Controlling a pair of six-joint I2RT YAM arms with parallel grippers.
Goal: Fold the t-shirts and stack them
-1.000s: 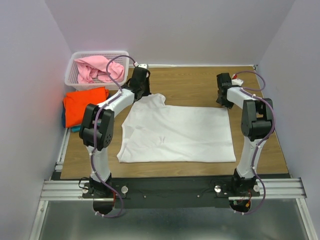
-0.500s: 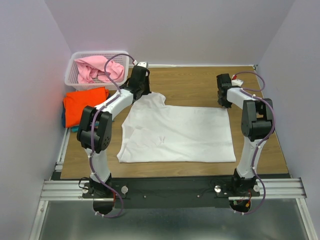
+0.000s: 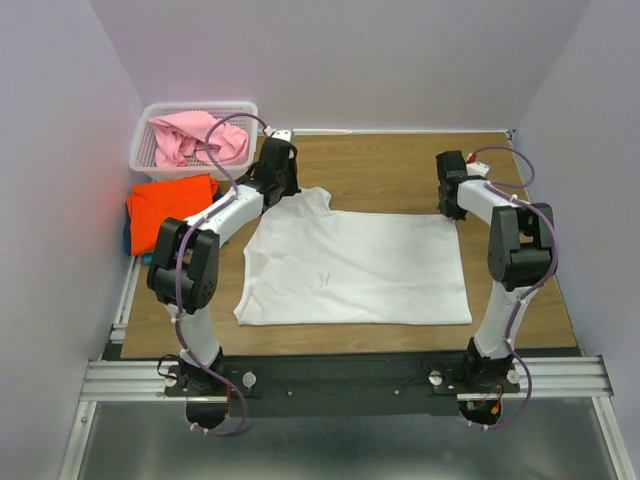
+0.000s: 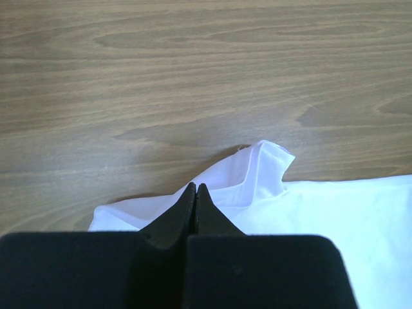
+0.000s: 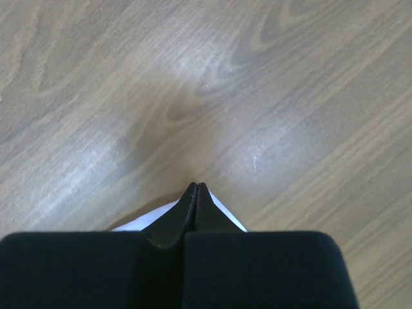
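Left claw (image 4: 195, 188) and right claw (image 5: 195, 187) pinch white t-shirt (image 3: 355, 265), pinched cloth hidden.

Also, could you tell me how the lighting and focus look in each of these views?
Top external: even, soft light; the orange t-shirt tints the wall beside it. Left wrist: wood grain crisp, white t-shirt nearly blown out. Right wrist: pale glare patches on the table, soft shadow ahead of the right gripper.

The left end effector (image 4: 195, 188) and right end effector (image 5: 195, 187) both reach far forward, pinched closed, only the right one low.
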